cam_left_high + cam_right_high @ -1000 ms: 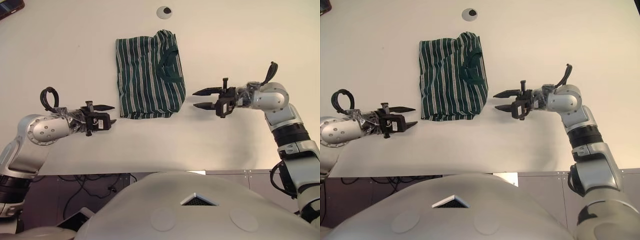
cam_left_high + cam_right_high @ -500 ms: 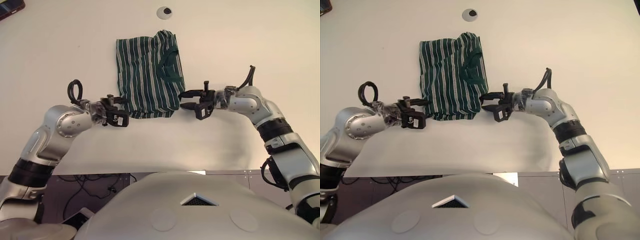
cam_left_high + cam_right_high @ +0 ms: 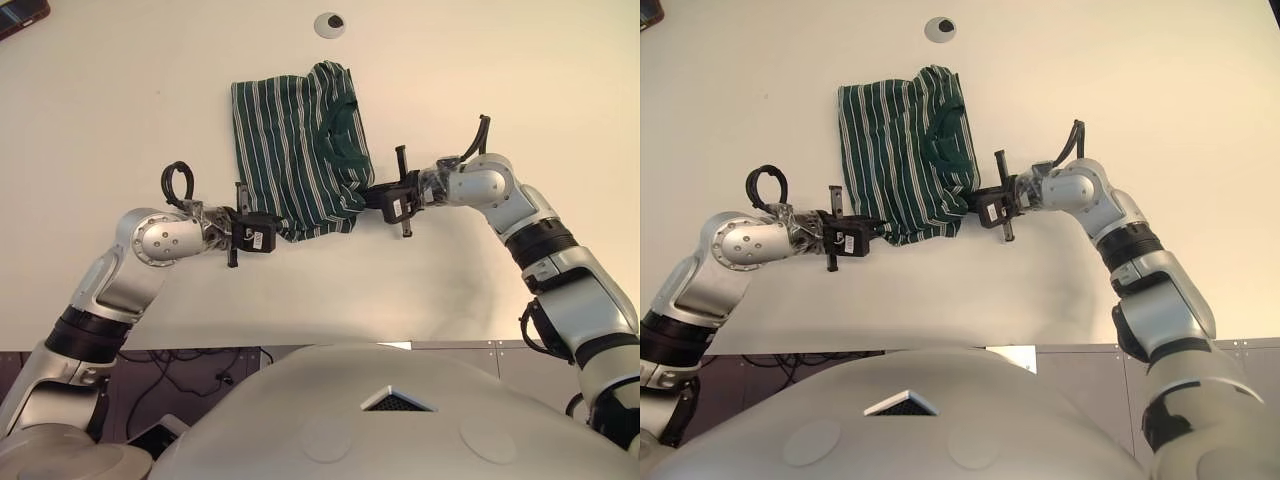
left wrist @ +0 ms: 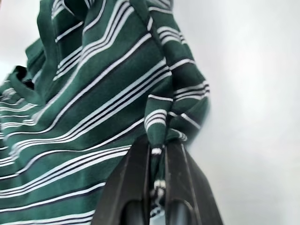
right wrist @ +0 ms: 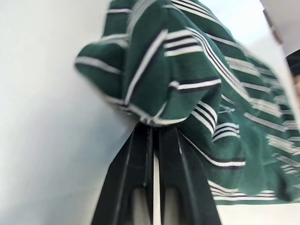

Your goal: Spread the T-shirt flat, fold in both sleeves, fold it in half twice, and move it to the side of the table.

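At the near hem, my left gripper [image 3: 270, 227] and right gripper [image 3: 375, 197] have swung in from the sides, each now pinching a T-shirt [image 3: 295, 150] corner (both were spread). It lies part-folded farther up the table [image 3: 500, 90], likely ready for a half-fold.

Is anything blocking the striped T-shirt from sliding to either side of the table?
Nothing visible does. The left gripper and right gripper are shut on near corners of the T-shirt, and the table on both sides shows nothing in its path; the round hole lies beyond its far edge.
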Motion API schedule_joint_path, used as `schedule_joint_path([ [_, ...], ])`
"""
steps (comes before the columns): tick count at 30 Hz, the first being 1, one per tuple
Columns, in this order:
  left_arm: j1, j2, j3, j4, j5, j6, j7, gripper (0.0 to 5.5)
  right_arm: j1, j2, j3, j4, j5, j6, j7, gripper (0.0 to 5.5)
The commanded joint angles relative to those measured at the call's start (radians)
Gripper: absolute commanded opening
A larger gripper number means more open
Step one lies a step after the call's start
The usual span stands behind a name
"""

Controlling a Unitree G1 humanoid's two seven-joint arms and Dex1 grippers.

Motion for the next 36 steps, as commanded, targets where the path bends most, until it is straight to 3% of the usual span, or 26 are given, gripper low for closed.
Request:
schedule_joint_path([
  [1,0.176,0.092,0.096,-0.245,-0.329,0.286,-0.161,0.11,0.125,-0.284,-0.002,-0.47,0.465,0.667,0.46,0.0],
  [5,0.132,0.044,0.259,-0.347,-0.571,0.466,-0.112,0.11,0.066,-0.268,-0.136,-0.52,0.692,0.998,0.424,0.0],
  [12,-0.105,-0.128,0.338,-0.156,-0.727,0.655,0.063,0.11,-0.262,-0.029,-0.283,-0.113,0.72,1.24,0.263,0.0],
  [19,-0.393,-0.33,0.326,0.28,-0.655,0.66,0.24,0.11,-0.482,0.222,-0.289,0.417,0.489,1.135,0.067,0.0],
  [20,-0.418,-0.353,0.331,0.336,-0.648,0.656,0.259,0.48,-0.506,0.247,-0.308,0.481,0.467,1.124,0.013,0.0],
  [24,-0.443,-0.393,0.317,0.47,-0.584,0.636,0.317,1.11,-0.575,0.298,-0.435,0.656,0.447,1.111,-0.197,0.75],
  [27,-0.439,-0.419,0.331,0.527,-0.547,0.619,0.378,1.15,-0.599,0.292,-0.579,0.722,0.5,1.14,-0.332,0.8],
  [30,-0.431,-0.452,0.43,0.553,-0.564,0.586,0.472,1.15,-0.599,0.289,-0.698,0.734,0.524,1.057,-0.444,0.8],
  [32,-0.413,-0.472,0.489,0.534,-0.582,0.56,0.517,1.15,-0.589,0.307,-0.697,0.7,0.489,0.963,-0.412,0.8],
  [36,-0.369,-0.505,0.526,0.468,-0.585,0.53,0.56,1.15,-0.529,0.379,-0.557,0.597,0.384,0.924,-0.13,0.8],
])
